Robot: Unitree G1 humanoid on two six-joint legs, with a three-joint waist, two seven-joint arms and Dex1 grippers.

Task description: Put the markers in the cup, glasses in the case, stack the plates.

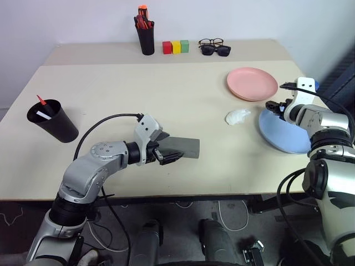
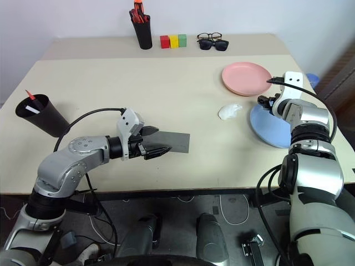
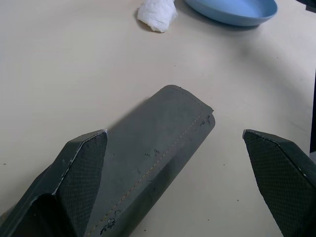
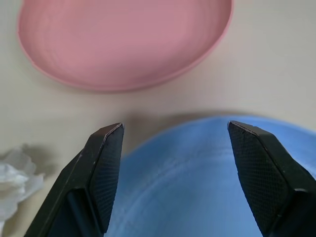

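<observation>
Nearest the camera, the grey glasses case (image 1: 180, 147) lies flat and closed near the table's (image 1: 138, 100) front edge, with the left gripper (image 1: 165, 148) spread wide at its end, holding nothing, apparently having just set it down. Right of the case, the right gripper (image 4: 173, 173) hovers released over the light blue plate (image 1: 280, 136), probably positioned to lift it toward the adjacent pink plate (image 1: 252, 83). A crumpled white tissue (image 1: 237, 116) lies just beside both plates and may obstruct; both markers (image 1: 41, 108) stand in the black cup (image 1: 54, 122), far left of the case.

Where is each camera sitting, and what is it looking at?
Left and right eye views: on the head, looking down over the table; both arms show.
Left wrist view: on the left arm, along the open left gripper at the grey case.
Right wrist view: on the right arm, the open right gripper over the blue plate, pink plate beyond.
Both wrist views share the blue plate.
</observation>
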